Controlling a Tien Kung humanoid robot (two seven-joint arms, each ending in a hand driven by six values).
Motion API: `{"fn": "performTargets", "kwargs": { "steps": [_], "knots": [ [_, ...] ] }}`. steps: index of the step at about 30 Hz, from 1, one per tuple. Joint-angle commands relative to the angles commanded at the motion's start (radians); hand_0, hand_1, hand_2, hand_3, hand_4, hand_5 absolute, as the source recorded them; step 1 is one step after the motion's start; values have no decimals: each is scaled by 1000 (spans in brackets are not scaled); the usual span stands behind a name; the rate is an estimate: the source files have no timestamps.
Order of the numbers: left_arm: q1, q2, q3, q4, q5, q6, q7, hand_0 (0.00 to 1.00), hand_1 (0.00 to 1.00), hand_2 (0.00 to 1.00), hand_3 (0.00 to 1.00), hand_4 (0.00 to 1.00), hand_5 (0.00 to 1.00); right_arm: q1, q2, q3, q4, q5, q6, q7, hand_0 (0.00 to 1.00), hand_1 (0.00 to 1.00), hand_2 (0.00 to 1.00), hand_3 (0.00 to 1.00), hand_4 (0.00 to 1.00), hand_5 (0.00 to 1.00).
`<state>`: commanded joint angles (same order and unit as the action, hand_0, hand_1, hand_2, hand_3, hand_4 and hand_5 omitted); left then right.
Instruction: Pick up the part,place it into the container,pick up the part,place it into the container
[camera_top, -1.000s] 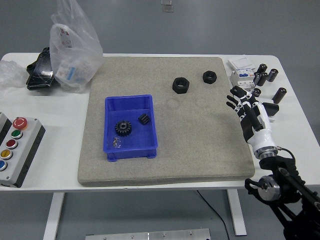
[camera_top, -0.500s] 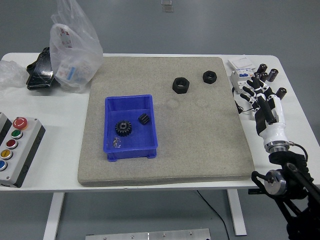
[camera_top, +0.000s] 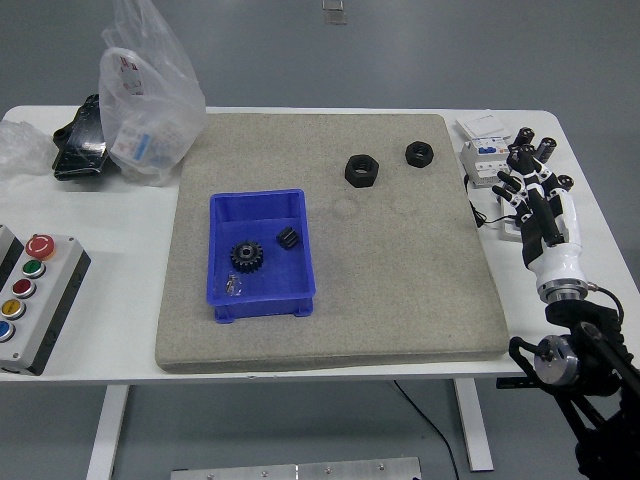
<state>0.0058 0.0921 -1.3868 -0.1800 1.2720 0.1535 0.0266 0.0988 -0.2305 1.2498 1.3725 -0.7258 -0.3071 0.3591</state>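
A blue container (camera_top: 261, 254) sits on the grey mat at the left of centre. It holds a black gear (camera_top: 246, 257), a small black part (camera_top: 289, 239) and a small clear piece (camera_top: 235, 286). Two black hex nuts lie on the mat at the back: a larger one (camera_top: 361, 169) and a smaller one (camera_top: 420, 154). My right hand (camera_top: 532, 190) is over the table's right edge, off the mat, fingers spread and holding nothing. My left arm does not show.
The grey mat (camera_top: 400, 270) covers the table's middle. A clear plastic bag (camera_top: 150, 95) and a black object (camera_top: 80, 140) sit at the back left. A button box (camera_top: 30, 295) is at the left edge. White devices (camera_top: 487, 145) and black cylinders (camera_top: 535, 150) lie at the back right.
My right hand has moved right and a little back, off the mat's right edge to over the bare table beside the black cylinders. The parts have not moved.
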Motion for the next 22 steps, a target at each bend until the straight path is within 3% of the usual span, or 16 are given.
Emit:
{"fn": "performTargets", "kwargs": {
  "steps": [22],
  "knots": [
    [-14,14,43,0,-23,-4,-4,637,637,588,622,703,287,5,1,-15,-2,18,4,8,638,671,723,702,793,463]
  ]
}}
